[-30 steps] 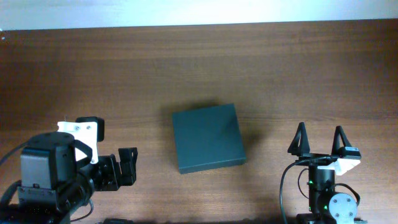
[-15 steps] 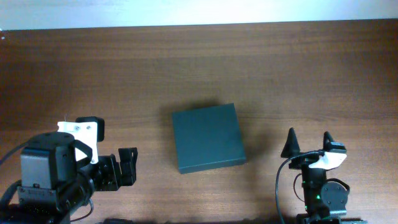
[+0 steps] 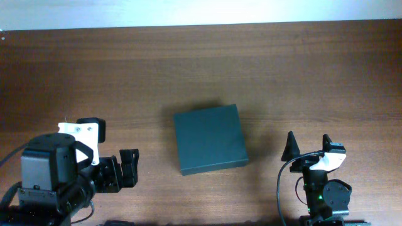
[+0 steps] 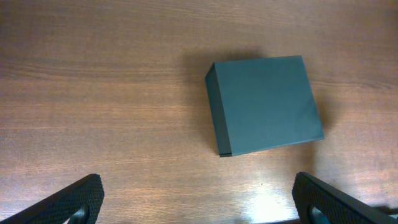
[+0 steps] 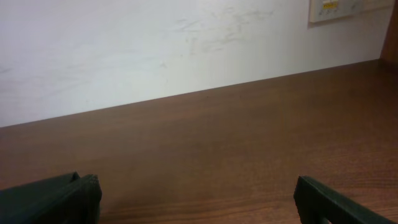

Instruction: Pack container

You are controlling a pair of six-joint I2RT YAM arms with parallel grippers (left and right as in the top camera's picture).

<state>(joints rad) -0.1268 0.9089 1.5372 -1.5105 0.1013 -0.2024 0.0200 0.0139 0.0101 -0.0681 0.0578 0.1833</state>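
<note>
Centrally, the closed container (image 3: 210,139) is set within reach of left gripper (image 3: 127,167) (eight o'clock) and right gripper (image 3: 308,146) (four), both spread empty.

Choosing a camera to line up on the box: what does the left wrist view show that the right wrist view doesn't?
Only the left wrist view: the whole dark green matte rectangular box, closed, lying flat. Only the right wrist view: a white wall with a pale wall plate at top right; just a corner of the box. Both: the brown wooden table, with the left end effector and right end effector each open, fingers at the bottom corners.
</note>
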